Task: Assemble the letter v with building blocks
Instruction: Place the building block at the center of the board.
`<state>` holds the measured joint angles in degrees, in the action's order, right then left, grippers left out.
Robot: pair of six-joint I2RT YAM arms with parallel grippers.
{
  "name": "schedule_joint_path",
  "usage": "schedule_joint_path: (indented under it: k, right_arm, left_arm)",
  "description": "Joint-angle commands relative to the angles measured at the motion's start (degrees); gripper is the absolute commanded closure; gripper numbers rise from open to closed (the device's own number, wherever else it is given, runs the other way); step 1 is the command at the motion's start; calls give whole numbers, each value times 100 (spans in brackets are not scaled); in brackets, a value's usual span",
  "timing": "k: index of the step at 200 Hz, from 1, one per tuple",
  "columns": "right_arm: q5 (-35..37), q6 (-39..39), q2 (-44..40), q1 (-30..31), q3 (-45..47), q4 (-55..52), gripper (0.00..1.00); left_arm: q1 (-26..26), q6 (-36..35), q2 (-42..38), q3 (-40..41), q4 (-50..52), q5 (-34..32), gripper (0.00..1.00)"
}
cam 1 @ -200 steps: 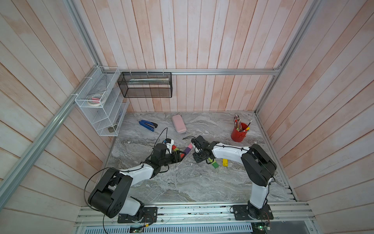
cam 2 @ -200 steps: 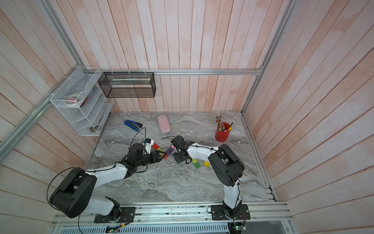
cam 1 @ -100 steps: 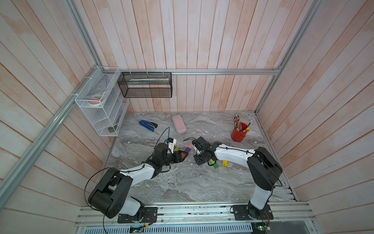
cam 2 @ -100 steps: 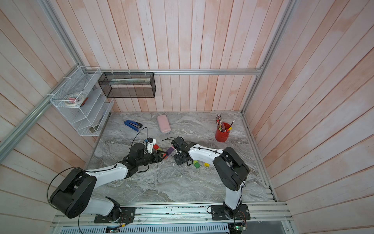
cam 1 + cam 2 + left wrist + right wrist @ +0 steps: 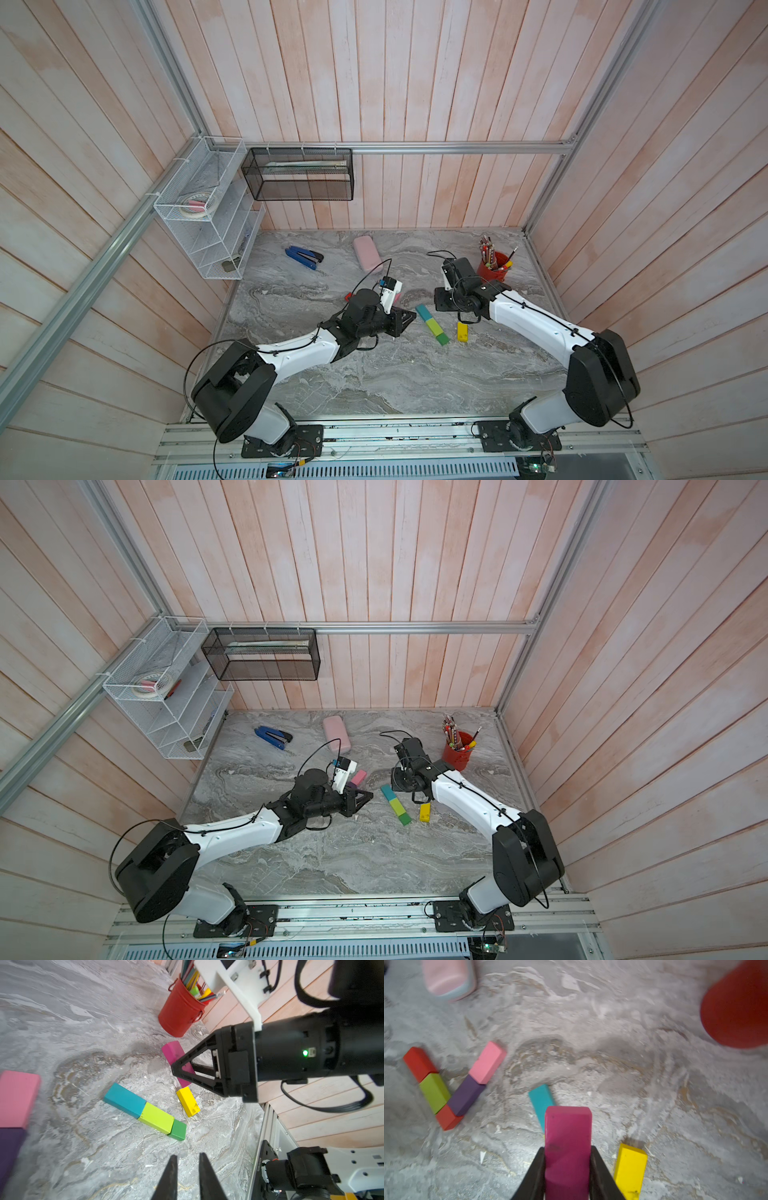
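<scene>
A red block (image 5: 419,1062), lime block (image 5: 435,1092) and red cube (image 5: 448,1118) ran in one line on the counter (image 5: 374,374), meeting a purple block (image 5: 466,1095) and pink block (image 5: 488,1061) in a V just beside the left claw (image 5: 188,1157), partly under its wrist. That claw's jaws stood nearly together, a slim gap between them, holding nothing. Ahead of it a teal block (image 5: 124,1099), second lime block (image 5: 156,1118) and green cube (image 5: 177,1129) touched end to end. A yellow block (image 5: 188,1101) lay just beside the right claw (image 5: 568,1149), which was clamped on the magenta block (image 5: 568,1126), near a red cup (image 5: 178,1014).
</scene>
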<state>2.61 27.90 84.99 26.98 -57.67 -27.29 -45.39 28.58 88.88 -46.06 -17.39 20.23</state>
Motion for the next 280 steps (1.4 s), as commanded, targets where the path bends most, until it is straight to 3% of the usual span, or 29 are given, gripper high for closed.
schedule_joint_path:
  k: [1, 25, 38, 116, 193, 225, 262, 280]
  right_arm:
    - [-454, 583, -139, -255, 424, 154, 100]
    - [-498, 797, -120, -298, 696, 387, 100]
    - [-502, 904, -43, -295, 793, 490, 100]
    - [-406, 1112, 332, -315, 1230, 918, 100]
    - [-27, 1312, 153, -432, 1658, 802, 100]
    - [-227, 1431, 152, -434, 1682, 984, 100]
    - [-627, 1618, 377, -431, 1669, 1223, 83]
    - [-628, 1664, 338, -430, 1698, 1211, 66]
  left_arm:
    - [-260, -344, 426, -454, 421, -177, 86]
    - [-426, -441, 749, -743, 640, -204, 98]
    - [-437, -422, 842, -776, 642, -182, 100]
    - [-454, -387, 899, -660, 739, -318, 100]
    - [-455, -432, 1003, -657, 731, -284, 100]
    - [-454, -465, 1102, -655, 711, -239, 100]
    - [-461, -483, 1324, -636, 755, -256, 100]
    - [-458, -467, 1412, -640, 744, -238, 100]
